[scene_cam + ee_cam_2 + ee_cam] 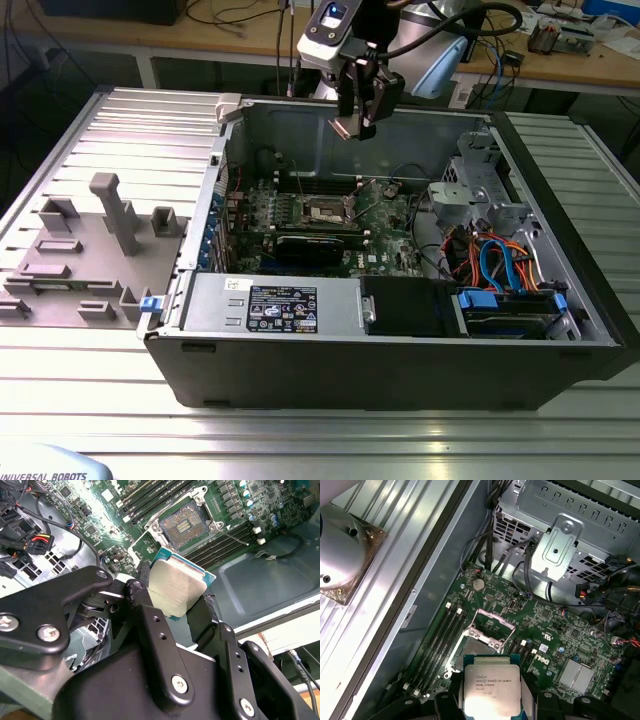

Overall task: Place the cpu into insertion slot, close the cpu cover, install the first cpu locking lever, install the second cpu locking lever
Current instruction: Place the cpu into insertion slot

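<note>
My gripper (357,118) hangs above the open computer case, shut on the cpu (345,126). In both wrist views the cpu (175,587) (490,689) is a square chip with a silvery top, gripped on two opposite edges by the black fingers (141,582). Below it, some way off, the insertion slot (184,525) (476,650) (325,210) lies bare on the green board, its dark centre showing. The cpu cover (494,619) stands swung open at the slot's side toward the metal drive cage. A thin locking lever (233,534) sticks out beside the slot.
Long black memory slots (437,640) run along the socket. A black card (315,246) lies in front of it, a metal drive cage (478,190) and coloured cables (490,262) at the exterior view's right. A grey fixture (95,250) sits outside the case.
</note>
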`<state>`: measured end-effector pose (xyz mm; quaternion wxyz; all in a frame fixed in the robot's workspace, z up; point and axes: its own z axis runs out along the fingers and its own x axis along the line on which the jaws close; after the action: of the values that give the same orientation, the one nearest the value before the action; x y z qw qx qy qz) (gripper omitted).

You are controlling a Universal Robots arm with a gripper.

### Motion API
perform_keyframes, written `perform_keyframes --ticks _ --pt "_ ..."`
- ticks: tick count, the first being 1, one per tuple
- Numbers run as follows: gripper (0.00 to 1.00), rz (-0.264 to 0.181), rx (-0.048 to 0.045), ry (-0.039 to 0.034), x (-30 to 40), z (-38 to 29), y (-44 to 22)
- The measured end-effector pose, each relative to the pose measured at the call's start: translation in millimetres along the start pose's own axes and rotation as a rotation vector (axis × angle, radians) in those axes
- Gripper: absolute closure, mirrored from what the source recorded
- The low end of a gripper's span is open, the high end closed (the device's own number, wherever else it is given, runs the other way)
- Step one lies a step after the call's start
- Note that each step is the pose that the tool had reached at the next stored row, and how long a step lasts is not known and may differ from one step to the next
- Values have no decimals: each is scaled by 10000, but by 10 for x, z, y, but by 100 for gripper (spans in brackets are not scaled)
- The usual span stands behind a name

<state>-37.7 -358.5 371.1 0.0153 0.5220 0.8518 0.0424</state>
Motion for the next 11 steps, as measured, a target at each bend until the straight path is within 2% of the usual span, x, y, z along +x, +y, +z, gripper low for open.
perform_keyframes --ticks 7,11 --pt "46 495 -9 -44 0 3 0" --pt "46 627 -10 -59 0 8 -1"
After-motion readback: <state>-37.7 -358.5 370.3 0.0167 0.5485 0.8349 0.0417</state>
